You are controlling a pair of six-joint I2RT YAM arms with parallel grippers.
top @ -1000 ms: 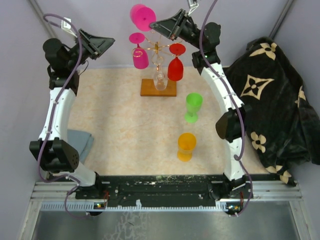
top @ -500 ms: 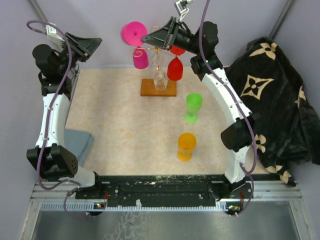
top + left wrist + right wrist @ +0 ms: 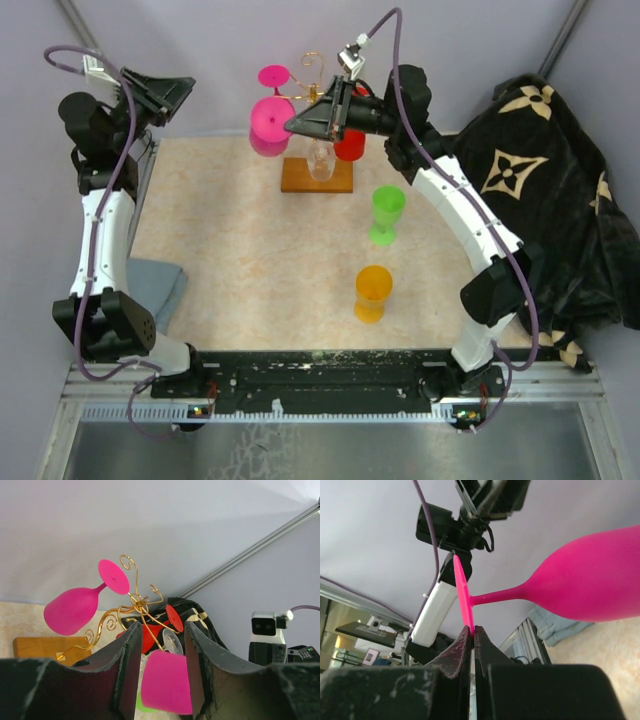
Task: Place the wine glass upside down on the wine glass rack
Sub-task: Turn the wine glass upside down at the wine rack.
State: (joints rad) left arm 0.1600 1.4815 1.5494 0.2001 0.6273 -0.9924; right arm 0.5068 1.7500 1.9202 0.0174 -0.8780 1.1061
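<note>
My right gripper (image 3: 291,124) is shut on the rim of the foot of a pink wine glass (image 3: 271,119) and holds it in the air just left of the rack, foot up and bowl below. In the right wrist view the fingertips (image 3: 472,630) pinch the thin foot (image 3: 462,597), and the bowl (image 3: 592,575) reaches off to the right. The gold wire rack (image 3: 314,86) stands on its wooden base (image 3: 317,176). A second pink glass (image 3: 75,611), a red one (image 3: 350,146) and a clear one (image 3: 320,160) hang from it. My left gripper (image 3: 176,91) is open and empty, high at the far left.
A green glass (image 3: 387,213) and an orange glass (image 3: 373,292) stand on the mat right of centre. A folded grey-blue cloth (image 3: 160,285) lies at the left edge. A black patterned blanket (image 3: 545,200) covers the right side. The back wall is close behind the rack.
My right gripper has carried the pink glass down and toward the front, still left of the rack. The left arm drew back a little to the left.
</note>
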